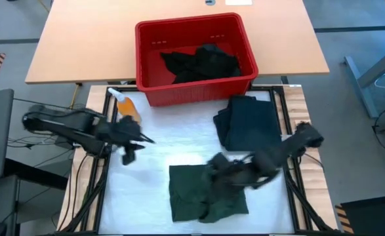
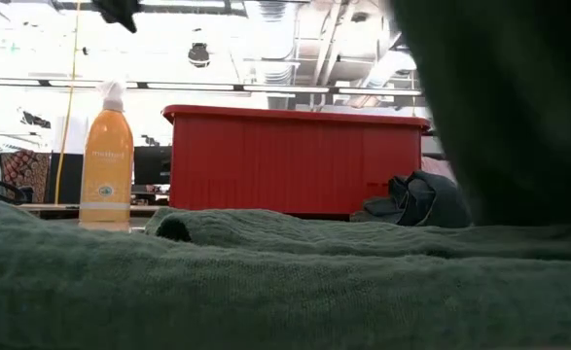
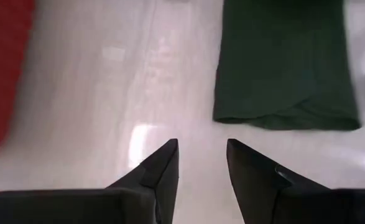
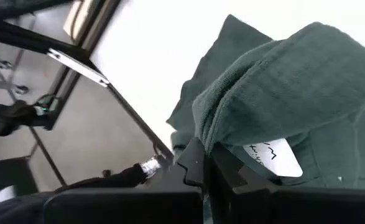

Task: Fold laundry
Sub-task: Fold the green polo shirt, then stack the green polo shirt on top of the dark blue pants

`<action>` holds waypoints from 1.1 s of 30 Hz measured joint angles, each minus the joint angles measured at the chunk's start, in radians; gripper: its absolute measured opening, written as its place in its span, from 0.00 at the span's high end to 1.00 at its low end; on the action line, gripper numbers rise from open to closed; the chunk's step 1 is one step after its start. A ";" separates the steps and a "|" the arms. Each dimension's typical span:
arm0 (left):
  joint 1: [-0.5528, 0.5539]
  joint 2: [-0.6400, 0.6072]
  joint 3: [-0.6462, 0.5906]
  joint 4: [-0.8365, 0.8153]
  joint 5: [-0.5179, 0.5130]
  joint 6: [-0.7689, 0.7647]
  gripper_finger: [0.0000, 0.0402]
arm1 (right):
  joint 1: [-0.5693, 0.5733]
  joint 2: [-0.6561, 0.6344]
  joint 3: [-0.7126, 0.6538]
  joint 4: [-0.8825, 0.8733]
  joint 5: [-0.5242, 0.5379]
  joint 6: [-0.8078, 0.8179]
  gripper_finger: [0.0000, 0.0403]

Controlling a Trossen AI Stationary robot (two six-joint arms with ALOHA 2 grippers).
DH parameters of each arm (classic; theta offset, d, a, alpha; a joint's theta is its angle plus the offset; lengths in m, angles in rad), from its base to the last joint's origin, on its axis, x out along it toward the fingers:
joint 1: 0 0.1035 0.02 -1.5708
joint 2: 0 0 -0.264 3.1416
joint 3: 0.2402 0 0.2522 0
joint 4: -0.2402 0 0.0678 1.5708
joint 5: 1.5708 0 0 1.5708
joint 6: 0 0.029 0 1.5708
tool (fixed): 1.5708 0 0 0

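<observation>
Left hand (image 1: 132, 145) hovers over the bare white counter (image 1: 179, 141) on the left side, fingers part way open, holding nothing; in its wrist view the two dark tips (image 3: 163, 163) stand apart over the empty surface. Spray bottle (image 1: 125, 105) stands just behind it, near the bin's left corner.

Bin (image 1: 154, 34), red, sits at the back centre. A heap of black laundry (image 1: 202, 62) lies in it, unfolded.

Front centre: green shirt (image 1: 192, 190) lies on the counter, partly folded into a rough rectangle, the right edge rumpled and bunched. Right hand (image 1: 228, 172) is at that right edge, fingers closed on a fold of the green cloth; the right wrist view shows the cloth (image 4: 281, 87) pinched and draped over the fingers, a white label (image 4: 272, 155) showing underneath.

Right of centre, behind the right arm: folded stack (image 1: 250, 121) of dark garments, looks finished, set beside the bin.

Progress, as a judgement: roughly mid-task. One stack is done, the green shirt is mid-fold, the bin heap is not yet started. Left to do: finish the green shirt's fold, move it to the stack, then take on the black pieces. Exact count in the bin cannot be told.
</observation>
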 joint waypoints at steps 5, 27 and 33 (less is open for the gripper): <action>-0.025 -0.273 -0.155 0.002 0.000 -0.173 0.69 | -0.109 0.182 0.000 0.173 -0.103 -0.112 0.95; -0.090 -0.382 -0.213 0.036 0.007 -0.109 0.69 | -0.326 0.346 0.001 0.436 -0.320 -0.214 0.52; -0.090 -0.280 -0.316 0.304 0.174 -0.003 0.69 | -0.198 0.217 -0.001 0.002 -0.146 0.037 0.54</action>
